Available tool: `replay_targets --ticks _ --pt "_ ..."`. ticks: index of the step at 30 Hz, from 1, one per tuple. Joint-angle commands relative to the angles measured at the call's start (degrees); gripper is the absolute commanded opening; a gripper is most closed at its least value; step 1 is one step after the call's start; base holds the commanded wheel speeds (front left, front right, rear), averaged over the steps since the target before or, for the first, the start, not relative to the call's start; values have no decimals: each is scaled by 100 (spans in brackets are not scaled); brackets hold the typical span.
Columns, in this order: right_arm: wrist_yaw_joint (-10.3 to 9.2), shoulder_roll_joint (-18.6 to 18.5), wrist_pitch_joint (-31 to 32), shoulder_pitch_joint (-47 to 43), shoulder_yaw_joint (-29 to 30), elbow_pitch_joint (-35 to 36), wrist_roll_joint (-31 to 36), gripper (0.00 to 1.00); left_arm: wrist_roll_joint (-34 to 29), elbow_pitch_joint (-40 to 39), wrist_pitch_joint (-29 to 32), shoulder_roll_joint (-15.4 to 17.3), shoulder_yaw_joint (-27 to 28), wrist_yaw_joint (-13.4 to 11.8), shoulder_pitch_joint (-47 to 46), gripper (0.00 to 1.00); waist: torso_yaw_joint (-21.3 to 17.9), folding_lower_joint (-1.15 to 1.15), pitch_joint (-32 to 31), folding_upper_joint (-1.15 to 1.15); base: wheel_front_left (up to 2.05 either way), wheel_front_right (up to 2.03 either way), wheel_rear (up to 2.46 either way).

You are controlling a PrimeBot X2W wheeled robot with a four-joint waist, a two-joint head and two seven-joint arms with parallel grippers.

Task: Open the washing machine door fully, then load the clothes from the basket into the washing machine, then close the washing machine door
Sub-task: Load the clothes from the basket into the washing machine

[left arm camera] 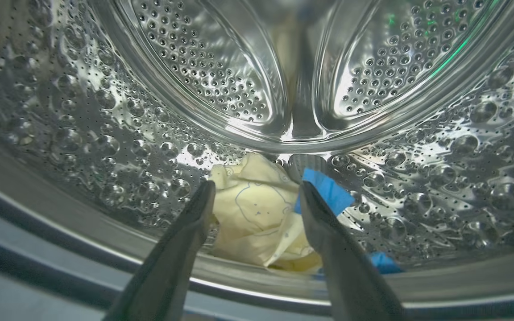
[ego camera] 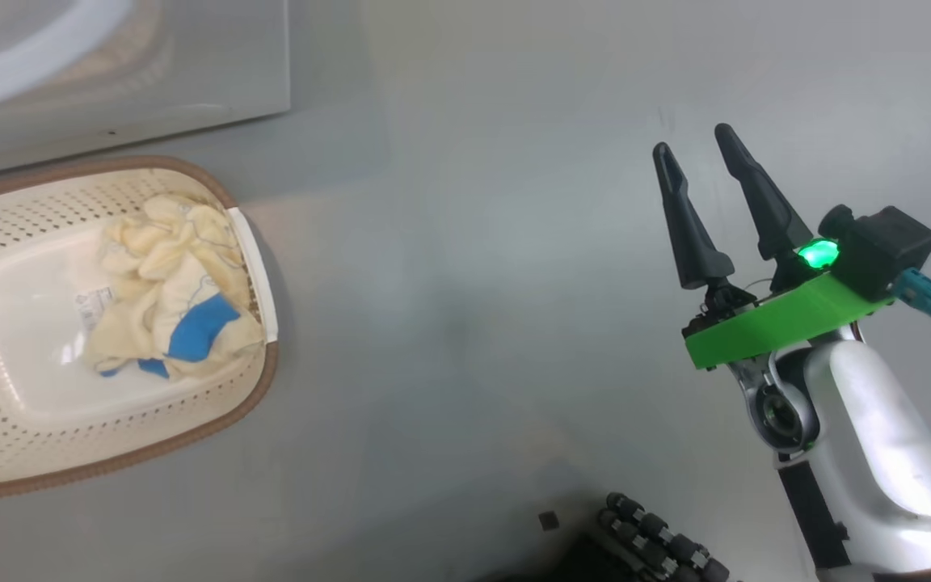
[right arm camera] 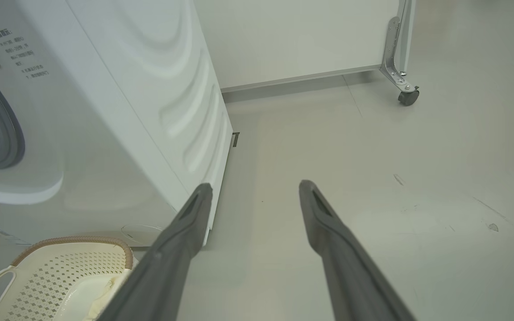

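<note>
Garment [left arm camera: 257, 218] of cream-yellow cloth with a blue cuff, lying loose on the floor of the steel drum [left arm camera: 105, 133], close to the front. Left gripper [left arm camera: 256, 185] reaching into the drum, fingers spread wide to either side of that garment. Grips nothing. More clothes [ego camera: 174, 291], cream with blue trim, heaped at the right end of the basket [ego camera: 267, 372], up against its white handle. Basket set on the grey floor [ego camera: 465, 339], just in front of the white washing machine [right arm camera: 118, 111]. Right gripper [ego camera: 692, 139] well apart from the basket, hanging over bare floor, fingers wide apart and empty, pointing past the front corner of the machine.
</note>
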State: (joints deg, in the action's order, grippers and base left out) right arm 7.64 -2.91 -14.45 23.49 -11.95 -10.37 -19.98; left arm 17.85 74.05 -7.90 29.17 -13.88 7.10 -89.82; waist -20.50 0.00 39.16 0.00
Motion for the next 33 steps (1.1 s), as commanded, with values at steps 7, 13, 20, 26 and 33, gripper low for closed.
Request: replay_targets --ticks 7,13,20,26,33 --pt "-15 -188 -55 -431 148 117 105 100 574 -422 -234 -70 -241 36 952 100 495 0 -786 0 0 0 0" --pt "-15 -219 -55 -608 221 108 145 100 1104 -929 -304 -179 -587 37 1906 100 695 0 -1231 0 0 0 0" --pt "-15 -275 -55 -752 313 153 177 100 1687 -1716 -447 -133 -869 38 2858 100 832 0 -1579 0 0 0 0" --pt "-15 -319 -55 -892 435 182 215 100 1913 -2251 -577 -145 -946 38 3637 100 914 0 -1903 0 0 0 0" --pt "-15 -323 -55 -1131 450 145 248 100 2024 -2855 -682 -342 -868 -110 4650 100 978 0 -2368 0 0 0 0"
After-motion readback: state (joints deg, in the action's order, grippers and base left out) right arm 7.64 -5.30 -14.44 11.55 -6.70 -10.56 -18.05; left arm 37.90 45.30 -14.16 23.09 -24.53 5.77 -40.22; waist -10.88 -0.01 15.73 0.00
